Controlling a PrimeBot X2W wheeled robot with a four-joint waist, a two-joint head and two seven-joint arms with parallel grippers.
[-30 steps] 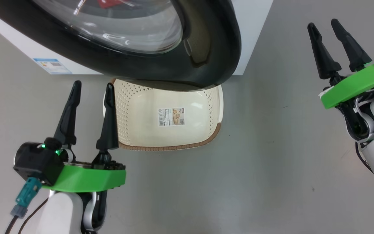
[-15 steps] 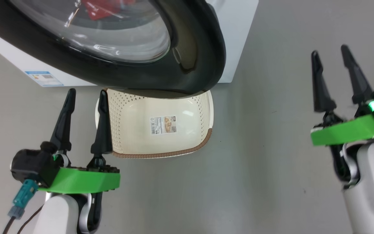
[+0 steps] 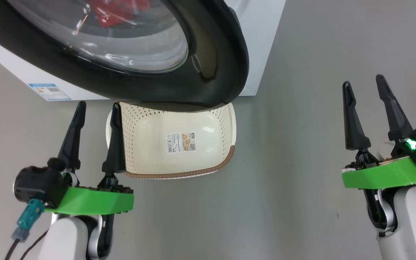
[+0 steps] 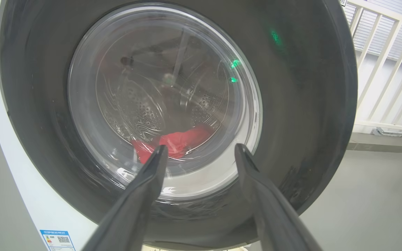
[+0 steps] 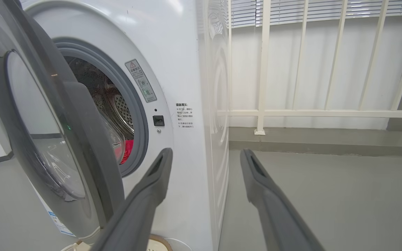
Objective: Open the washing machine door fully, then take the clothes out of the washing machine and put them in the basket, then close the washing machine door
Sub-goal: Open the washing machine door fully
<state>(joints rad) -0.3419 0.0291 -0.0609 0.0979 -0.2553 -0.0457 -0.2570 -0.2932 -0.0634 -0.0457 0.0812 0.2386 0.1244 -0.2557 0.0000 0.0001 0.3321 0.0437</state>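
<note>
Left hand [image 3: 98, 104] first: in the head view it sits at 7 o'clock, fingers spread wide, nothing between them, its inner finger just beside the near left corner of the basket [image 3: 179, 175]. Your right hand [image 3: 362, 80] is out at 4 o'clock, spread just as wide and empty, over bare floor and well apart from everything. The washing machine door [image 3: 226, 65] fills 11 to 12 o'clock, its black rim overhanging the far rim of the basket, and there's red from the clothes [image 3: 121, 11] behind the glass.

Over to the left wrist view: you're looking straight at the door's glass bowl. The clothes lie low in the drum at 6 o'clock of the glass, just above your fingertips, and the blue label sticker [image 4: 56, 240] is down at 7.

Right wrist view now: the door stands partly swung out at 9 o'clock. There's a gap to the grey rubber ring [image 5: 140, 115] on the washing machine [image 5: 183, 69], with a sliver of red in it.

My read is you're on step one, the door open but not fully. The right hand looks better placed. It needs to get behind the door's free edge and push it wide to 9 o'clock, without bumping the basket underneath, before anyone reaches in.
</note>
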